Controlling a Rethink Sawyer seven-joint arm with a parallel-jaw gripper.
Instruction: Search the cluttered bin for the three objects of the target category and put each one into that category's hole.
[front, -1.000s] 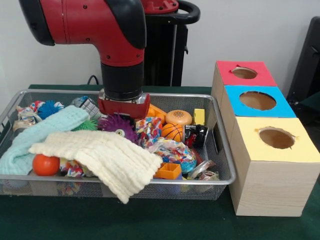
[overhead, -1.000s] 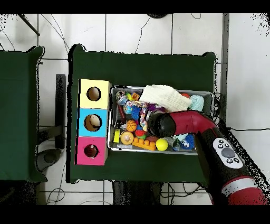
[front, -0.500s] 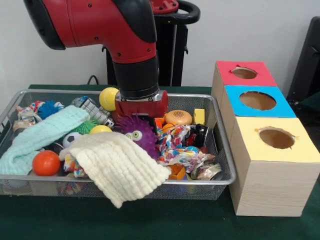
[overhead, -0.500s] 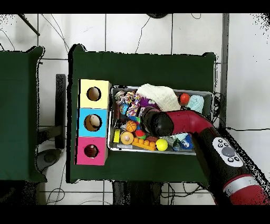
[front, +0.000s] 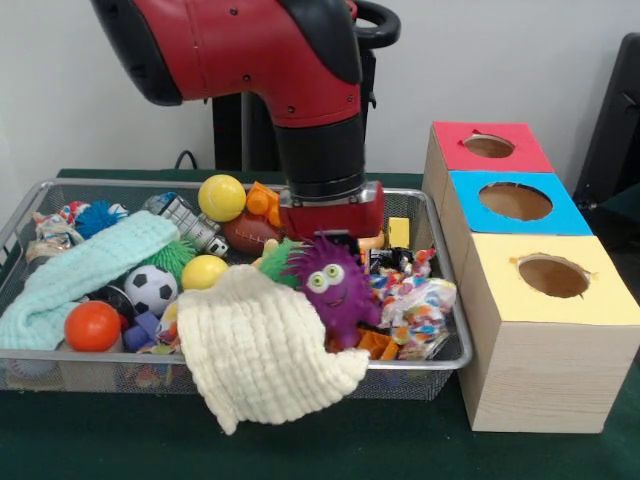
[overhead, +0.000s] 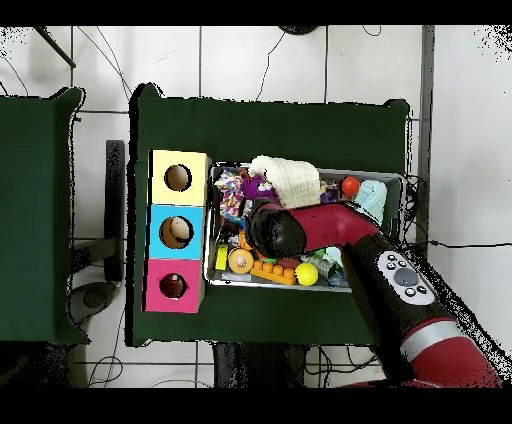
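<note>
Wire mesh bin (front: 440, 352): orange ball (front: 91, 327) at left; cream muslin cloth (front: 262, 350) draped over front rim; purple fuzzy googly-eyed monster toy (front: 336, 288) upright beneath gripper (front: 332, 212), finger state indiscernible. Three-hole wooden box (front: 530, 250) beside bin, right.

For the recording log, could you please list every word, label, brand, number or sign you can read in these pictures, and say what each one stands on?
No legible text in either view.
The red, blue and yellow boxes: plain coloured tops with holes, no lettering.
The arm: a grey panel with round buttons in the overhead view; any markings are too small to read.
Patterned wrappers in the wire bin: busy print, too blurred to read.
</note>
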